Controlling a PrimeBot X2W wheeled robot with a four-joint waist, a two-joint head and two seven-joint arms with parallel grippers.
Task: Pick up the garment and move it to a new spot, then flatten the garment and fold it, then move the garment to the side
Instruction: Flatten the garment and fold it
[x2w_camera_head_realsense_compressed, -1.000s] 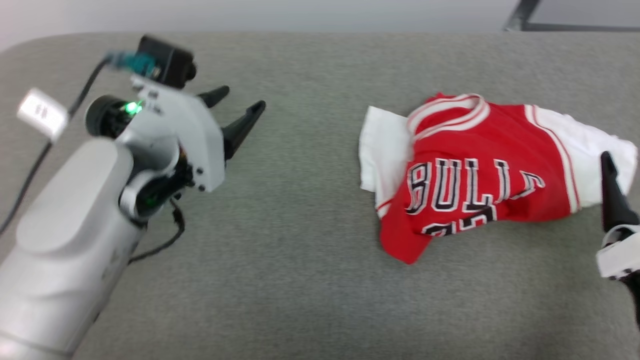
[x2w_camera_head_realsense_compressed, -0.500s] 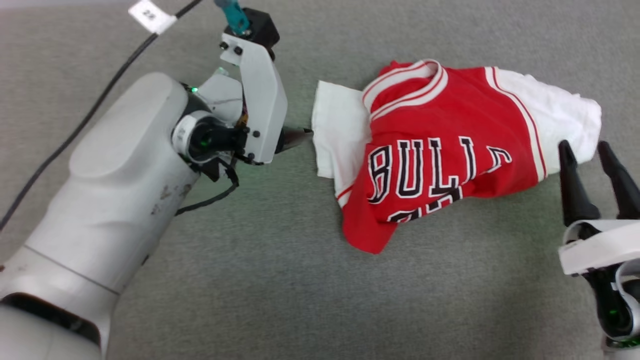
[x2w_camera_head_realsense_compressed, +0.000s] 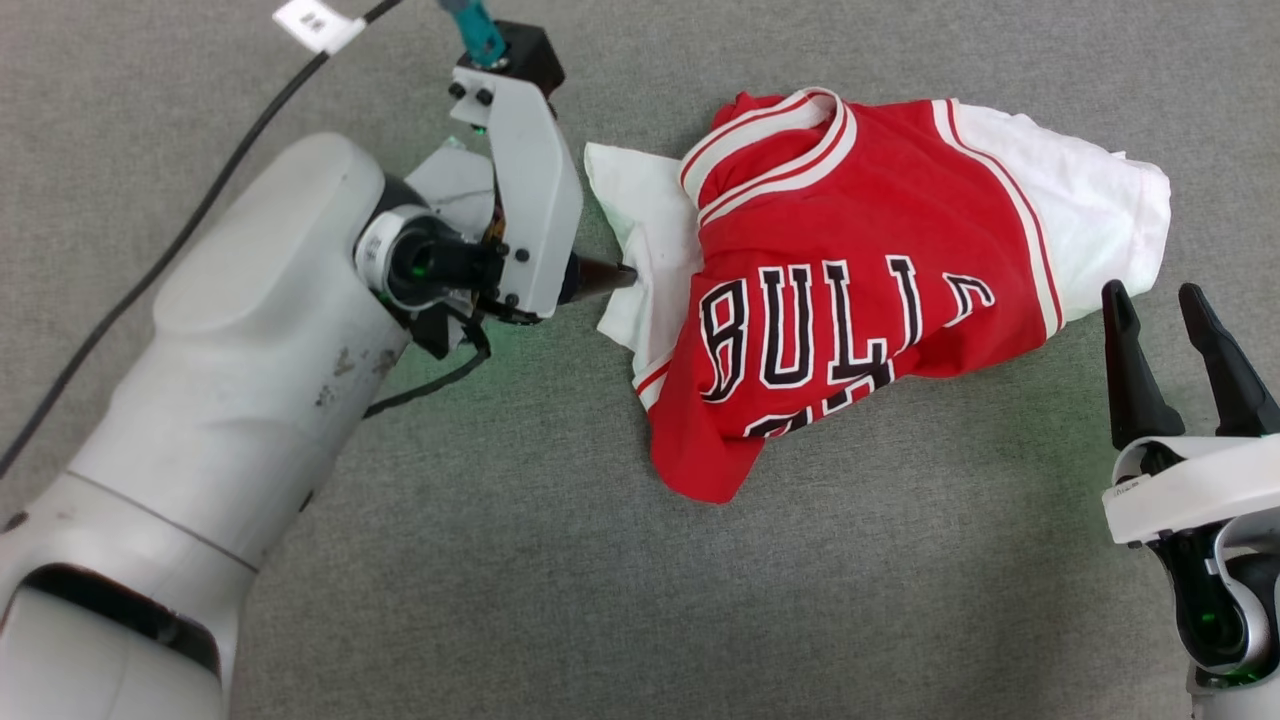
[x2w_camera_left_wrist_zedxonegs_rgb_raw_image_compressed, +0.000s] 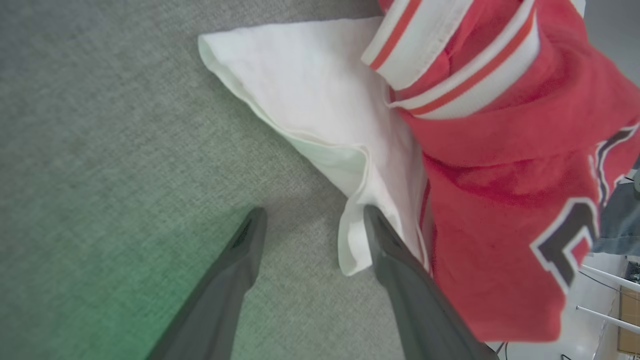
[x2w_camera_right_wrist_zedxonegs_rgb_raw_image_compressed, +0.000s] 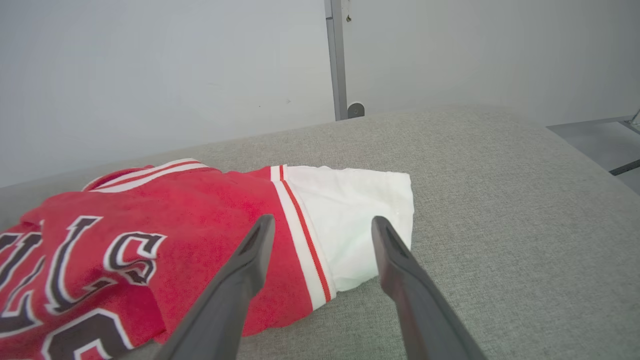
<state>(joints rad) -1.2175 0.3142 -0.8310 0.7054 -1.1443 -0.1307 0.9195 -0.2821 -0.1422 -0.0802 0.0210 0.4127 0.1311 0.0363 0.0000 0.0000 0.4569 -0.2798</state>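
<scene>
Grey surface (x2w_camera_head_realsense_compressed: 500, 560): left claw (x2w_camera_left_wrist_zedxonegs_rgb_raw_image_compressed: 314, 212) now touches garment (x2w_camera_head_realsense_compressed: 860, 230)

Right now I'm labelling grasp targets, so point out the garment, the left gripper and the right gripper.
garment (x2w_camera_head_realsense_compressed: 860, 215): head view, red chest panel above the letters.
left gripper (x2w_camera_left_wrist_zedxonegs_rgb_raw_image_compressed: 314, 212): left wrist view, midway between its fingertips.
right gripper (x2w_camera_head_realsense_compressed: 1152, 290): head view, midway between its fingertips.
</scene>
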